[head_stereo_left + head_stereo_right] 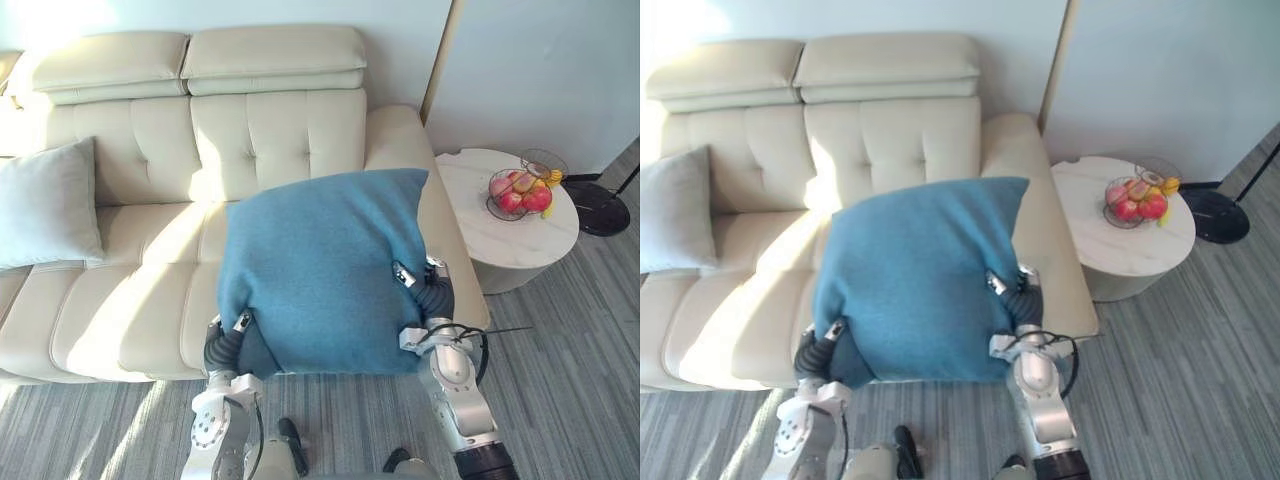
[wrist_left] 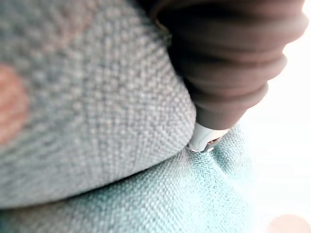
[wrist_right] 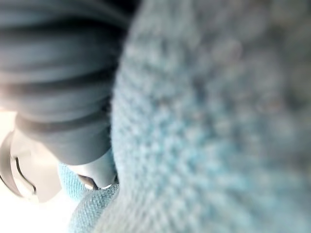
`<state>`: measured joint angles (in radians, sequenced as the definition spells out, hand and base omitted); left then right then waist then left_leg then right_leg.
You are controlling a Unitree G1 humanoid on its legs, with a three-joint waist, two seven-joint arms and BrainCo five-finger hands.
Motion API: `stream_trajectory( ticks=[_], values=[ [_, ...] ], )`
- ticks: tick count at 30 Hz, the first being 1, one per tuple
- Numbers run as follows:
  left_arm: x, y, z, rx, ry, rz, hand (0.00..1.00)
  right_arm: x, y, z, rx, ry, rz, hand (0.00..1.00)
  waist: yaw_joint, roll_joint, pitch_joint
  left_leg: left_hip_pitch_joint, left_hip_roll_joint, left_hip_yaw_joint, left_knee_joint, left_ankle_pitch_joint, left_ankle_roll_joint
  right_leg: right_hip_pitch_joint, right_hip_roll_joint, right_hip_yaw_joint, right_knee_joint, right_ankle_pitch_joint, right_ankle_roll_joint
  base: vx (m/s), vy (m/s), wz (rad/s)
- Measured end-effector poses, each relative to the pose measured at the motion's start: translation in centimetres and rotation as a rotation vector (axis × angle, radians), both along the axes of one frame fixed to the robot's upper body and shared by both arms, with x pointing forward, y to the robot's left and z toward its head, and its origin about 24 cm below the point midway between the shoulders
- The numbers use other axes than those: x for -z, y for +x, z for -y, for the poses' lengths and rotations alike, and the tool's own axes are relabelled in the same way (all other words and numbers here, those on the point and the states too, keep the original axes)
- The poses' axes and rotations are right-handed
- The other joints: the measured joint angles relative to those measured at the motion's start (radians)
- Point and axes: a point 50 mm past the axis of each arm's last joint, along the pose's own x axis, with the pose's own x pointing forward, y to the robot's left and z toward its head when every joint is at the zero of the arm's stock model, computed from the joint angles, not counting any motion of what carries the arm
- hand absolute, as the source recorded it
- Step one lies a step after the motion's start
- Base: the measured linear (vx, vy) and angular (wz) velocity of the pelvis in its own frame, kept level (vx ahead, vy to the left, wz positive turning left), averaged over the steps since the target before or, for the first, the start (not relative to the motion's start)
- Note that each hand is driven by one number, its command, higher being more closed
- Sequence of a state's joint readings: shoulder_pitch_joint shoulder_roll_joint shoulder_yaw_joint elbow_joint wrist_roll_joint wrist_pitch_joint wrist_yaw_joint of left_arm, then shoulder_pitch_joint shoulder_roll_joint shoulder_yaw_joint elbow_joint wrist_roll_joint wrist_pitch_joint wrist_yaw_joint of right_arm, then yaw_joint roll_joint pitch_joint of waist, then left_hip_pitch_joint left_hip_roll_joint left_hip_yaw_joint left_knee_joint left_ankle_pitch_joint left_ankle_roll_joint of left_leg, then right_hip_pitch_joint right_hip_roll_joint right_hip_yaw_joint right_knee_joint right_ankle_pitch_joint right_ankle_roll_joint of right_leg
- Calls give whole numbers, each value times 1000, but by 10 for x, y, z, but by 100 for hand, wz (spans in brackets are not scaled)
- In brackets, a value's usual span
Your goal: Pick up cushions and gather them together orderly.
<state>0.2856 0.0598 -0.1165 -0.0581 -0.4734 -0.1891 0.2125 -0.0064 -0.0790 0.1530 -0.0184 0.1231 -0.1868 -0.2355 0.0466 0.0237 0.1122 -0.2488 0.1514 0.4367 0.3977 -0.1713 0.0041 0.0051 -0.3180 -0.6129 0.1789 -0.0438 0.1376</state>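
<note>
Room: you are facing a cream sofa [image 1: 140, 300] under bright sun, with a round side tabletop [image 1: 500, 240] off its right end that carries a wire fruit basket [image 1: 520, 190].
Task thing: the blue cushion [image 1: 320, 270] is up in front of the right half of the sofa, its lower edge hanging past the seat's front edge. It looks carried rather than resting.
Left hand: the left hand [image 1: 228, 342] presses in at the cushion's lower left corner.
Right hand: the right hand [image 1: 432, 292] presses against the cushion's right side, higher up.
Fingers: they are nearly closed on the cushion's fabric on both hands.
Other cushion: the grey cushion [image 1: 45, 205] leans upright against the backrest at the sofa's left end.
Key relation: the grey cushion lies to your left of the blue one and well apart from it, with bare seat between. Your left hand is the nearer one.
Cushion pose: the blue cushion is roughly square and tilted, its top right corner raised toward the sofa's right arm.
Next move, as a judgement: carry the blue cushion left along the seat, level it, and stand it just beside the grey one.
</note>
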Motion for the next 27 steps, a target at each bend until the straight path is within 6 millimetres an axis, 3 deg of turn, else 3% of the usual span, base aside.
stream_trajectory(
  ticks=[1,3,4,5,6,9,10,11,12,13,14,15,18,19,20,22,23,24,25,27],
  values=[
    [1,0,0,2,0,-3,100,0,0,1,3,-2,-3,100,1,0,0,3,-14,-6,4,-11,8,-8,-25,0,46,-5,-4,115,250,37],
    [3,1,0,12,7,-13,100,4,1,3,11,-8,-25,100,-2,-5,4,34,-56,-21,-14,-37,33,-90,-99,71,278,-31,-150,88,194,33],
    [4,0,-1,14,17,-17,100,8,1,3,10,-9,-43,100,-3,-6,6,52,-59,-26,-21,-44,40,-132,-100,153,352,-50,-155,110,190,26],
    [4,-1,-4,23,52,-20,100,13,0,1,11,7,-66,100,-7,-12,6,83,-67,-43,-46,-60,46,-185,-57,252,438,-117,-120,93,107,23],
    [4,-1,-6,25,64,-23,100,14,0,-1,10,21,-70,100,-9,-15,4,97,-71,-47,-61,-60,46,-205,-25,281,451,-142,-106,115,42,19],
    [5,-2,-9,25,73,-29,100,14,0,-2,-3,22,-69,100,-14,-24,2,173,-104,-35,-140,-51,45,-269,87,290,385,-183,-105,164,8,2],
    [4,-2,-8,30,82,-27,100,14,0,-2,-3,20,-68,100,-27,-26,0,198,-119,-33,-166,-42,32,-283,132,283,314,-175,-116,200,9,19],
    [4,-2,-8,38,92,-23,100,14,0,-2,-3,21,-67,100,-42,-35,-6,207,-133,-41,-168,-45,25,-282,170,291,224,-126,-139,247,-15,30],
    [4,-2,-8,44,93,-22,100,14,0,-1,-2,19,-67,100,-48,-43,-9,210,-147,-55,-160,-55,19,-282,192,314,182,-61,-187,305,-26,32],
    [8,-2,-1,54,69,-34,100,15,-1,5,8,-2,-71,100,-55,-16,-15,211,-125,-72,-142,-67,8,-255,208,308,161,-58,-182,371,-35,22],
    [8,-2,1,69,70,-32,100,14,-1,8,10,-14,-69,100,-55,-9,-18,204,-107,-75,-114,-78,-9,-229,223,296,125,-59,-181,312,-29,20],
    [8,-1,2,81,78,-29,100,14,-2,10,13,-20,-67,100,-58,-9,-17,183,-92,-83,-66,-83,-18,-212,228,285,102,-58,-181,272,-41,32],
    [13,-1,9,115,69,-50,100,16,-6,18,43,-25,-77,100,-56,0,-2,67,10,-92,348,-47,-15,-52,252,257,-2,-58,-182,264,-34,20],
    [15,-3,9,124,68,-58,100,15,-8,19,47,-22,-75,100,-42,-6,1,50,34,-98,419,-60,-13,-11,254,272,-24,-58,-182,216,38,-40],
    [15,-4,10,130,68,-59,100,9,-10,19,46,-19,-45,100,-32,4,-8,9,53,-131,431,-84,-20,8,250,291,-39,-58,-181,241,69,-53],
    [15,-3,10,136,67,-53,100,-1,-10,17,41,-12,3,100,-28,6,-7,-42,68,-211,330,-99,-35,1,241,317,-45,-58,-176,251,164,-52],
    [14,-3,11,143,64,-48,100,-3,-11,17,40,-10,12,100,-24,15,-11,-33,57,-285,175,-80,-46,-4,233,341,-38,-56,-164,240,284,-63],
    [12,-3,12,144,62,-38,100,-4,-11,17,41,-12,14,100,-22,23,-14,8,50,-348,34,16,-60,-5,240,369,-37,-63,-124,211,284,-65],
    [11,-2,11,145,65,-33,100,-3,-11,17,43,-11,12,100,-22,30,-19,31,48,-376,-15,24,-118,-4,248,389,-42,-70,-99,212,286,-39],
    [10,-1,7,156,91,-35,100,5,-12,18,58,3,-23,100,-46,-21,-18,76,-3,-360,-89,27,-121,-4,197,410,-46,-65,-84,160,238,-14]
  ],
)
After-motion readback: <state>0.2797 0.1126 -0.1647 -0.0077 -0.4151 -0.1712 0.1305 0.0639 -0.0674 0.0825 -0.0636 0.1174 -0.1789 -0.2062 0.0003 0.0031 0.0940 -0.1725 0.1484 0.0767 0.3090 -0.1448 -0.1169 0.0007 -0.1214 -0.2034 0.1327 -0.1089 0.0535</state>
